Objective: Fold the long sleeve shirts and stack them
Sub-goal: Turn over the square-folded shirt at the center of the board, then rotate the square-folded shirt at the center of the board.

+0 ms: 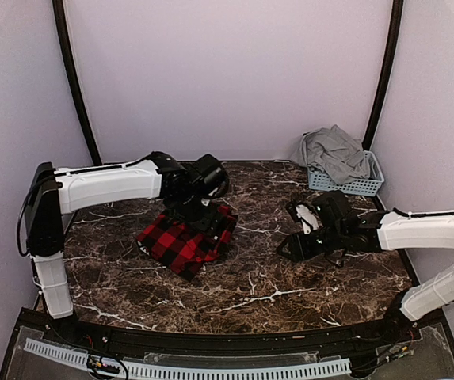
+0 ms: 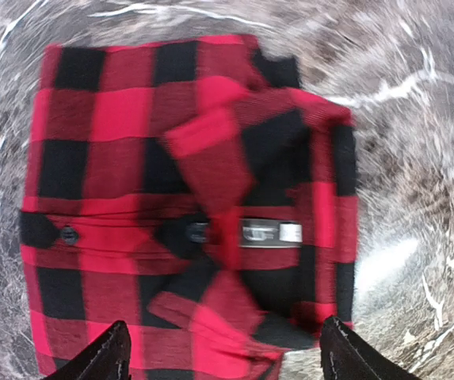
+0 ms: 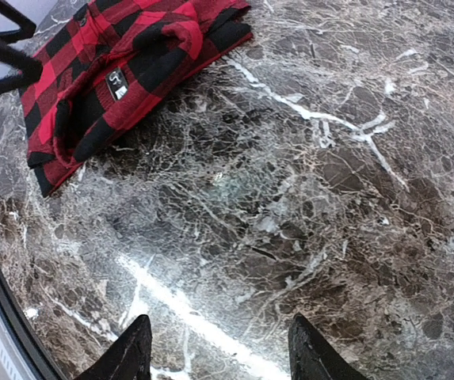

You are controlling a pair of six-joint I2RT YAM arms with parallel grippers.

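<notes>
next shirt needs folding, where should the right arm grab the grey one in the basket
Pinch the raised crumple at the top of the grey shirt, coming straight down from above. It mounds above the basket rim, whose walls block a side approach; the open right gripper is nearest.

**Even light above, soft focus at the left wrist**

The top view is brightly and evenly lit and fairly sharp, with a lilac cast on the pale walls [image 1: 227, 71]. Shadows on the table [image 1: 250, 293] are faint and soft-edged. The left wrist view is blurred — the checks of the shirt [image 2: 131, 158] smear, most toward the edges, where the marble bows as through a fisheye. White glare patches lie on the stone in both wrist views. The right one is sharper, though curved at its rim.
</notes>
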